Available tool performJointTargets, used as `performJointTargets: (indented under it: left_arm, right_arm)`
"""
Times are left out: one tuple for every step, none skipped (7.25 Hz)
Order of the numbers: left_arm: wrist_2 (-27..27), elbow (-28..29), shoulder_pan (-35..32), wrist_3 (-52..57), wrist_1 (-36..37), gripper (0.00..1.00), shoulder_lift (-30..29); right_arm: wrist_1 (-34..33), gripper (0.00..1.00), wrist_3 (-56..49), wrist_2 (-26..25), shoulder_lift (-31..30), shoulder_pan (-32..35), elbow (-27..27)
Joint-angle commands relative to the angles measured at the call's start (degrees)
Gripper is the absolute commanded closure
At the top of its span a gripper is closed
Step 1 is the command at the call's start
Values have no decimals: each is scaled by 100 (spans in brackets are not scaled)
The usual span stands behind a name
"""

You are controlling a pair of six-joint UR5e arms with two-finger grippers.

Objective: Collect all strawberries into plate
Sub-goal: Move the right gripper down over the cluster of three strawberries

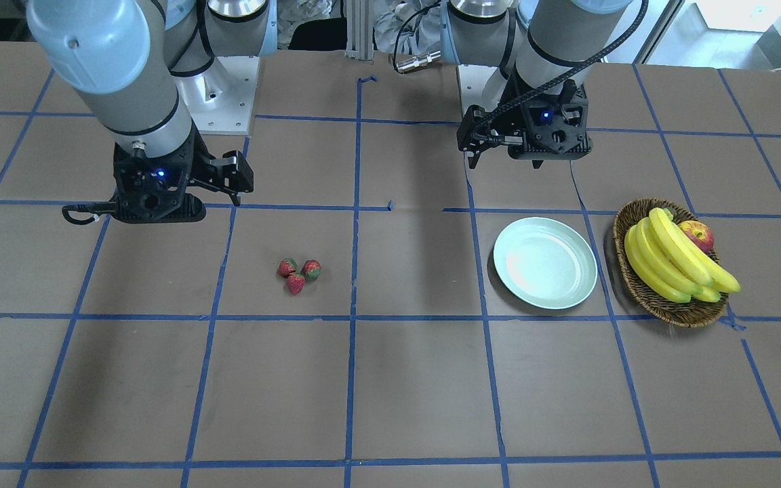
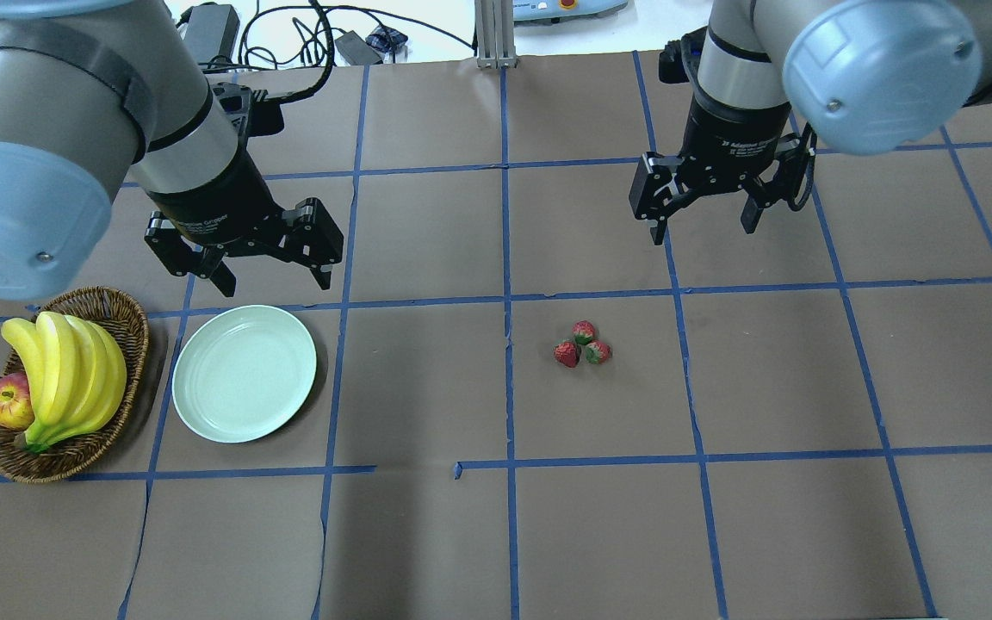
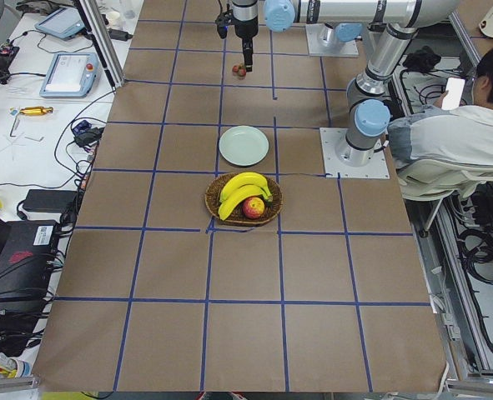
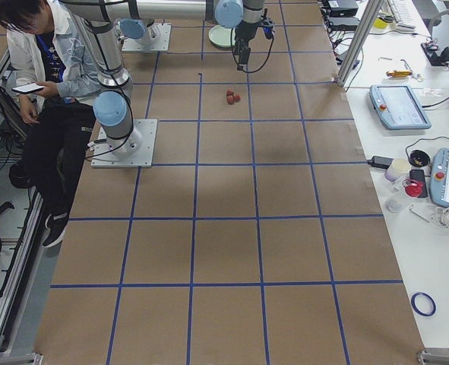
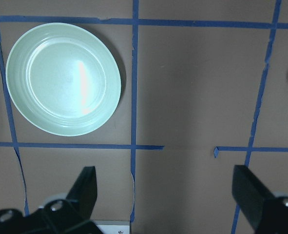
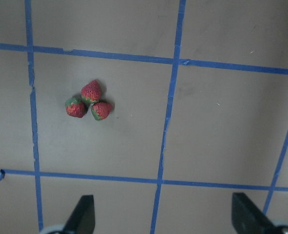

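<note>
- The three strawberries [image 2: 582, 343] lie on the desk [image 2: 806, 534] in a tight cluster, touching one another. They sit inside one square of the blue tape [image 2: 505, 258] grid, on the robot's right half.
- The plate [image 2: 244, 374] rests well apart from them on the robot's left half, with nothing on it. Just beside it stands a wicker basket [image 2: 133, 327] holding bananas [image 2: 74, 375] and an apple [image 2: 7, 403].
- The left gripper [image 2: 275, 284] hangs above the desk close to the plate, released and carrying nothing.
- The right gripper [image 2: 704, 231] hangs above the desk on the robot's right of the strawberries, clear of them, likewise released and carrying nothing.
- The overhead and front-facing views are the ones that show fruit, plate and both grippers together.
- The left wrist view shows the plate's glossy inside and raised rim up close, with that gripper's fingers [image 5: 85, 190] spread wide at the bottom edge.
- The right wrist view shows the strawberries close up instead, their green tops turned different ways, with that gripper's fingers [image 6: 84, 212] equally wide apart.
- Only the two side views take in a seated person [image 3: 463, 133] beside the robot's bases, looking down at a phone.
- The exterior left view shows the basket nearest, the plate beyond it and the strawberries farthest.
- In the exterior right view the strawberries show in front, while an arm partly covers the plate.
</note>
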Motion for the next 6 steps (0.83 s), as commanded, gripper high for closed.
performJointTargets:
  left_arm:
    - [-21,-16,0,1,1,0,0]
    - [-13,-59,-9,1,1,0,0]
    - [-13,-77,-9,1,1,0,0]
    - [-13,-78,-9,1,1,0,9]
    - [-13,-86,-9,1,1,0,9]
    - [-4,-86,-9,1,1,0,9]
  right_arm:
    - [-1190,0,391,50,345,105,551]
    - [-1666,0,774,346,425,115,798]
    - [-1854,0,961,332,522,132,991]
    - [-1908,0,1163,401,566,159,1167]
    - [-2039,0,1591,707,645,168,1282]
    - [-2145,0,1674,771,802,168,1310]
